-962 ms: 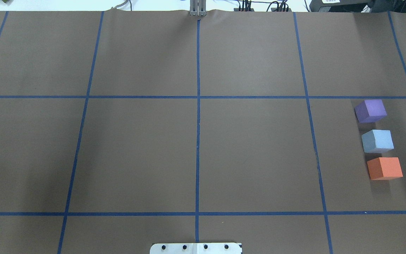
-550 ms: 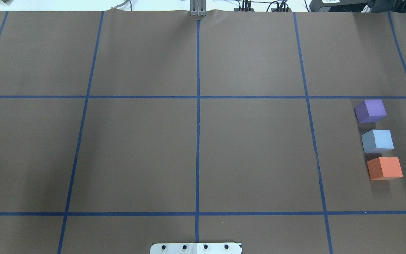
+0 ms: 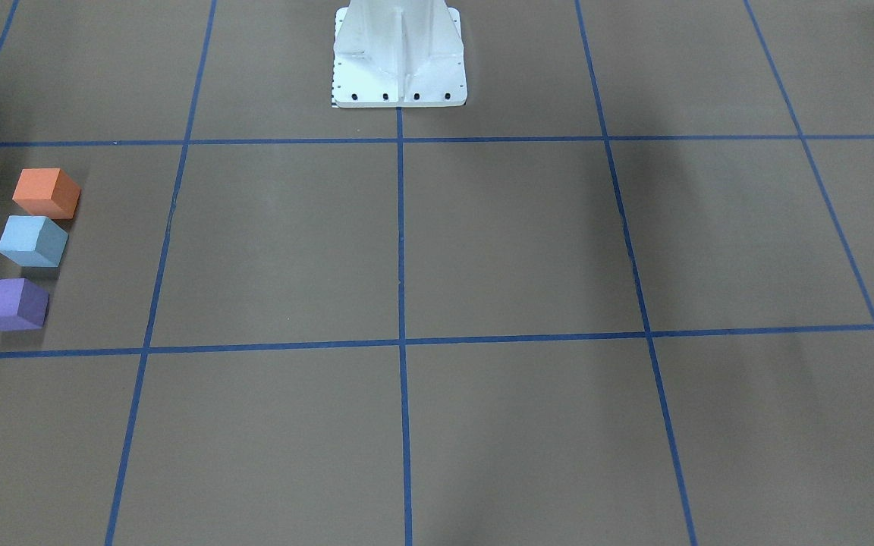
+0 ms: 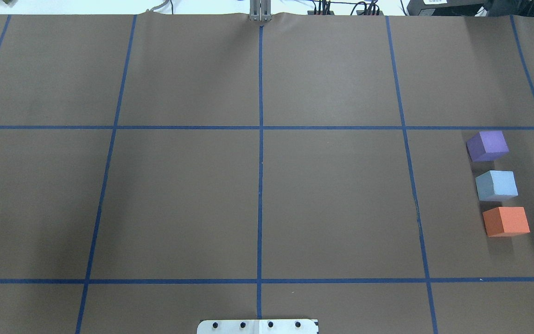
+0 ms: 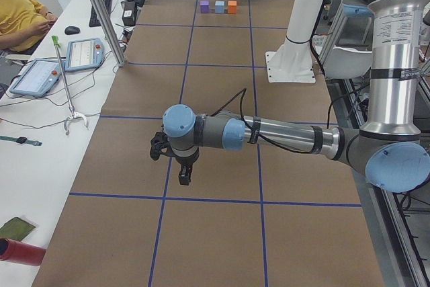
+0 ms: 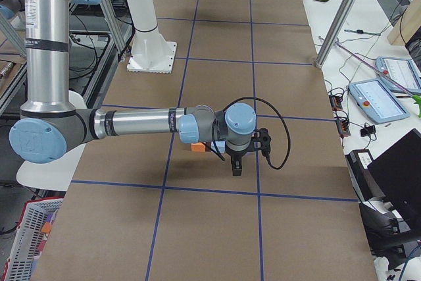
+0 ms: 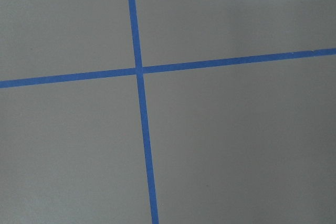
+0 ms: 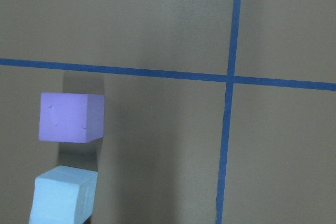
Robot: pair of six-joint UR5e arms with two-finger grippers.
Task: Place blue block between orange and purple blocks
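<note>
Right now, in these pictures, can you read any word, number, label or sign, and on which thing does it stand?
No text can be read in any view.
Purple foam cube, light blue foam cube, orange foam cube: no writing on the faces shown.
White label on the black device behind the table: too small to read.
Screens of the grey control tablets: blurred, unreadable.

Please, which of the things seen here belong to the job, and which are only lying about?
For the job:
- blue block, lying between the other two
- orange block
- purple block

Only lying about, off to the side:
- control tablet
- computer mouse
- red cylinder
</note>
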